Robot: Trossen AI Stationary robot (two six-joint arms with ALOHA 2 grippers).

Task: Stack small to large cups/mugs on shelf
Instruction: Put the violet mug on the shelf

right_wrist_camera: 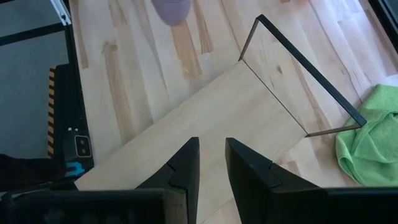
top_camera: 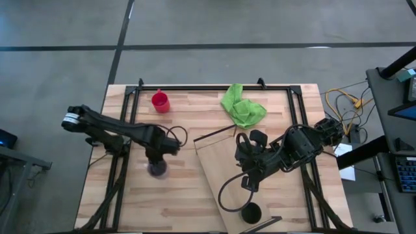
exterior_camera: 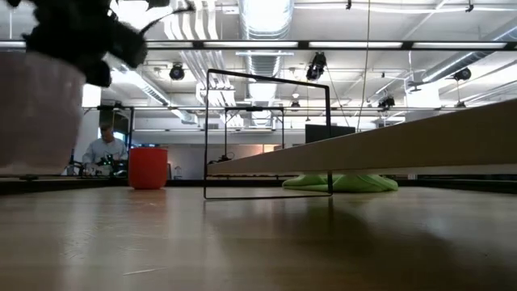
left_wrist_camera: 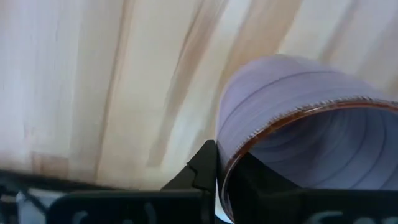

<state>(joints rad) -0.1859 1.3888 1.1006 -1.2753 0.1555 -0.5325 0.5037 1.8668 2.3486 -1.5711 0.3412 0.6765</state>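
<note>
On the bench (top_camera: 195,117), order big to small: the shelf (top_camera: 221,169) runs diagonally right of centre, its dark end rim raised off the wood. Green cloth (top_camera: 242,107) sits at the far edge, off the shelf.

Left tool (top_camera: 158,166) is over the purple cup (top_camera: 157,170), left of the shelf. The wrist view shows one finger (left_wrist_camera: 202,168) outside the cup wall and the other inside the rim, so it's clamped on the wall. Low view suggests the cup is lifted well off the bench.

Right tool (right_wrist_camera: 211,163) hovers above the shelf, fingers a narrow gap apart, holding nothing.

Black cup (top_camera: 251,212) already stands on the shelf's near end. Red cup (top_camera: 160,102) is on the bench at the far left, well apart from the shelf.

Step in hand, as I read it: carrying purple to the shelf. Next move needs a lift clear of the shelf edge, then a set-down by size relative to black — red still to go.
</note>
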